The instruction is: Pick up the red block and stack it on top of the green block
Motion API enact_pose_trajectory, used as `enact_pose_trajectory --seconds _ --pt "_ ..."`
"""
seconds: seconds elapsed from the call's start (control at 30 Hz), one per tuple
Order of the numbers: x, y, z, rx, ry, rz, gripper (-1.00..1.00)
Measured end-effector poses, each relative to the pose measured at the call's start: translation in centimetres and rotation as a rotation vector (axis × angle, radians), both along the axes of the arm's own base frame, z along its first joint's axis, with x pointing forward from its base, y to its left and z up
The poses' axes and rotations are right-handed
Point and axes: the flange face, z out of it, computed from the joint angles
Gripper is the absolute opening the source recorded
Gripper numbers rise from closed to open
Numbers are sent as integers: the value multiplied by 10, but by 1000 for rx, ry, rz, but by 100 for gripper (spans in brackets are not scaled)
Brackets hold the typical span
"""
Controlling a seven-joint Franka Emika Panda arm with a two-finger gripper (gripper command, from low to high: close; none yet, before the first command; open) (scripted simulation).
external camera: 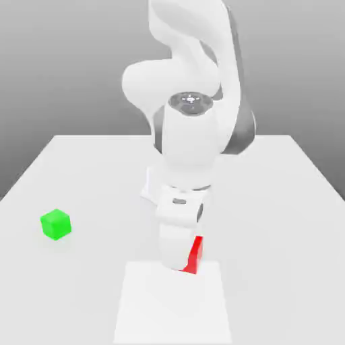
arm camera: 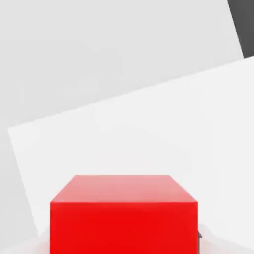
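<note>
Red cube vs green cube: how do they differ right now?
Color: the red cube is bright red, the green cube bright green. State: the red cube is gripped by the end effector, while the green cube sits free on the table. Shared: both are plain, small cubes.

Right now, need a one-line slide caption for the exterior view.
Gripper at the red block, green block apart toward the view's left.
</note>
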Motion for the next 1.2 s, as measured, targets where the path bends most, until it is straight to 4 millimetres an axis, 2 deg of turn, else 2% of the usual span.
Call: enact_pose_trajectory --seconds 0.2,0.37,0.57,0.77,0.83,1.03,1.2 --pt "-15 -78 17 35 22 -230 -100" --pt "-45 -146 27 46 28 -438 -100" --pt "-100 -219 33 36 23 -699 -100" --pt "-171 -276 33 0 7 -974 -100" --pt "-187 -285 27 1 9 -1035 -100" --pt "-183 -273 -16 81 58 -1027 -100" --pt "-180 -269 -37 75 63 -1012 -100"
